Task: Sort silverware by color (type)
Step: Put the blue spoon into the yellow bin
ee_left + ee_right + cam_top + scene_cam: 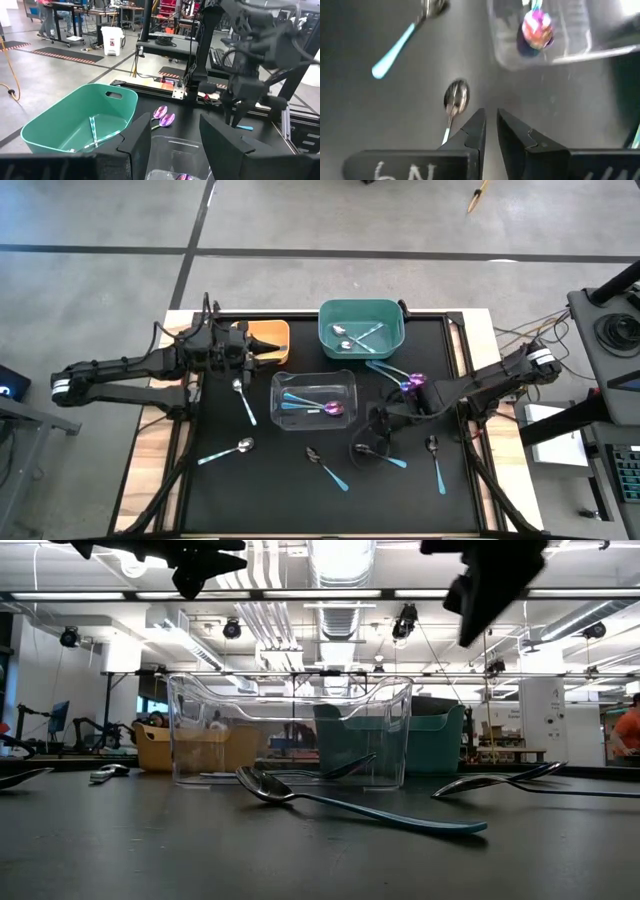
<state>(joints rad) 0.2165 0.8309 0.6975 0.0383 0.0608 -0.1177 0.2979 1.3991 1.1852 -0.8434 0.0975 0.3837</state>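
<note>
Spoons scattered on black tabletop (pixel 220 490); both arms over it.
Right pincer (pixel 490 125), fingers nearly together (holding nothing), hovers near a dark-bowled spoon (pixel 455 97); left pincer (pixel 172 135) fingers apart, empty, far-left above the orange bin (pixel 275 338).

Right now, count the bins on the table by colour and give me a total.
Orange bin: 1
Teal bin: 1
Clear bin: 1
Total: 3 bins
</note>
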